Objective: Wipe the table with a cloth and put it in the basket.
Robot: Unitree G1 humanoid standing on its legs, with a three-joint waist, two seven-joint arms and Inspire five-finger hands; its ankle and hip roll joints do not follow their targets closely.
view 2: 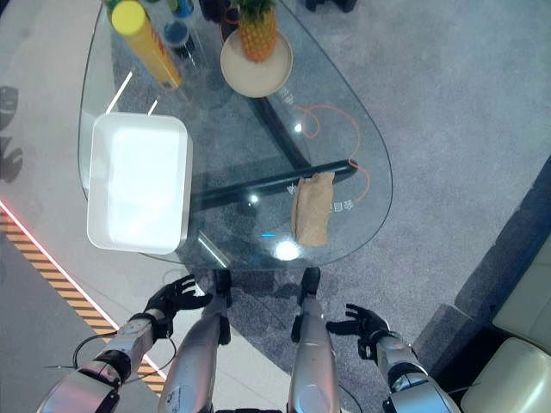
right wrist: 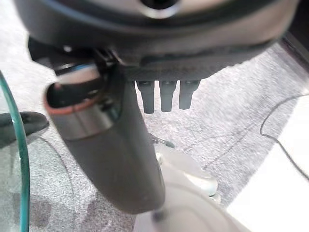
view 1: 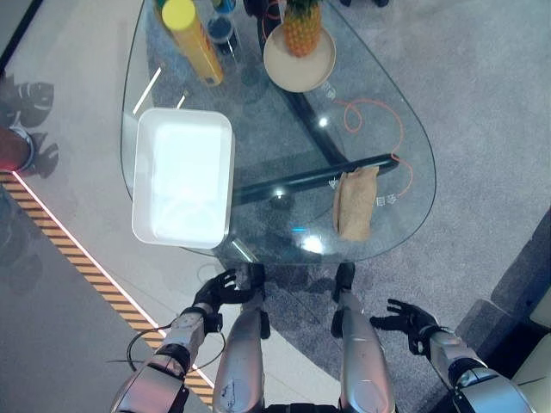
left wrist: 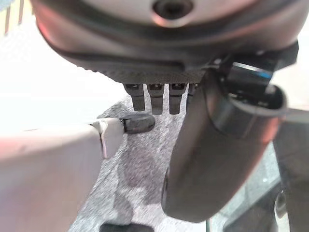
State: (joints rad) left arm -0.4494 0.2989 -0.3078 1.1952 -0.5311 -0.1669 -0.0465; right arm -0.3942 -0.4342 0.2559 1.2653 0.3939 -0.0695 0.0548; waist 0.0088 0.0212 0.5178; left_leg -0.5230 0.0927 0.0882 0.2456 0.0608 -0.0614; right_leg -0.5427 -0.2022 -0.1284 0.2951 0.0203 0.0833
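Observation:
A folded tan cloth (view 1: 355,203) lies on the glass table (view 1: 405,129) near its front right edge. The white basket (view 1: 182,176) stands on the table's left part. My left hand (view 1: 219,290) hangs low before the table's front edge, open, fingers relaxed and holding nothing. My right hand (view 1: 403,318) hangs low to the right, below the cloth and well short of the table, also open and empty. In the wrist views the left hand's fingers (left wrist: 153,97) and the right hand's fingers (right wrist: 165,95) point down at the carpet.
At the table's far side stand a yellow can (view 1: 195,39), a dark jar (view 1: 222,33) and a round plate (view 1: 323,60) bearing a pineapple (view 1: 302,26). An orange line (view 1: 376,116) runs across the glass. A striped floor line (view 1: 77,258) passes at left.

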